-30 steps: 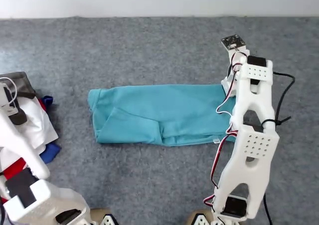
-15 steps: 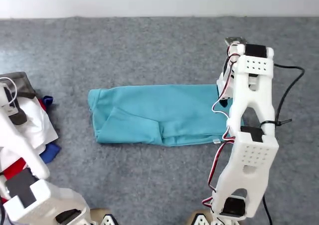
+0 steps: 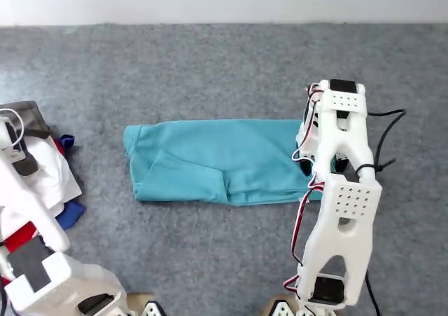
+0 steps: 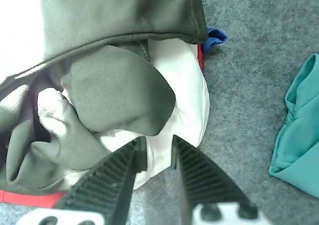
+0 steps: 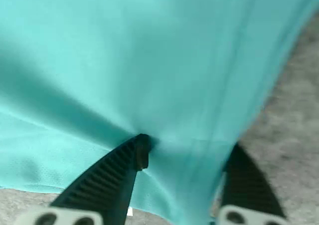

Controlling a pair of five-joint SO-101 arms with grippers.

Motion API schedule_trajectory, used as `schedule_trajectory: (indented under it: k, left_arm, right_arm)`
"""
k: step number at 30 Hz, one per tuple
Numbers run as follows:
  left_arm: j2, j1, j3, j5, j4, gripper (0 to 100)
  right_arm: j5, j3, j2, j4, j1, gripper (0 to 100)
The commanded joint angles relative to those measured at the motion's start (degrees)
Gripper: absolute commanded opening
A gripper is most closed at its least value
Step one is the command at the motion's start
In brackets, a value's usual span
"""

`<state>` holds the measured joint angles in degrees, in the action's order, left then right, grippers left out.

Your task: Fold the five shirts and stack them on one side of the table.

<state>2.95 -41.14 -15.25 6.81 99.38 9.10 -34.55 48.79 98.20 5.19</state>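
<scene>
The grey, carpet-like desk carries everything. The biggest thing on it is the teal shirt, spread mid-desk as a long band running left to right. Its long sides are already turned in, so what probably remains is doubling it end over end.

The right arm stands over the band's right end, tipped steeply down from the near edge. That end is the natural one to lift and carry leftward. The left arm rises at the near left corner above the pile of shirts. The pile sits against the left edge, well apart from the teal one, and looks to be shirts still waiting to be folded, out of the folding space.

The right end effector has its fingers spread and pushed down into the teal cloth, which bulges between them. This looks like a grip about to be taken rather than one made. The left end effector hangs above the pile with its fingers drawn almost together, a narrow slit left, and I see nothing caught in it.

In the pile, a dark shirt lies rumpled on top of a white shirt. A blue scrap peeps out at its far side.
</scene>
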Motion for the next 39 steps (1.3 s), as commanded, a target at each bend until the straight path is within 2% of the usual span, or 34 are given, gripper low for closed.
schedule_trajectory:
  k: [1,2,7,16,21,26,30,34,39]
  left_arm:
    - [-2.55,0.44,-0.31,0.53,0.97,9]
    - [-2.55,0.44,-0.31,0.53,0.97,9]
    - [-2.55,0.44,-0.31,0.53,0.97,9]
    - [-2.55,0.53,-0.31,0.53,0.97,9]
    - [-2.64,0.53,-0.31,0.44,0.97,9]
    - [-2.64,1.14,-0.40,0.53,0.97,9]
    - [-2.64,3.52,-0.66,0.53,0.88,9]
    - [-2.64,5.80,-0.66,0.26,0.88,9]
    - [-2.64,6.42,-0.66,0.26,0.62,9]
  right_arm:
    - [1.32,-1.49,-0.92,0.31,-0.57,3.2]
    - [2.29,-1.49,-1.71,0.66,-0.13,0.4]
    - [6.86,-1.49,-7.96,2.95,3.82,1.1]
    - [27.43,-1.58,-12.97,-2.24,20.97,1.0]
    - [33.32,-1.58,-13.85,-1.63,24.04,1.0]
    - [36.22,-1.58,-18.95,0.66,20.88,1.0]
    - [38.07,-1.23,-24.66,4.62,14.90,1.0]
    - [37.19,-1.14,-32.40,4.70,8.40,1.0]
    - [32.62,-1.14,-40.48,4.79,-1.98,1.0]
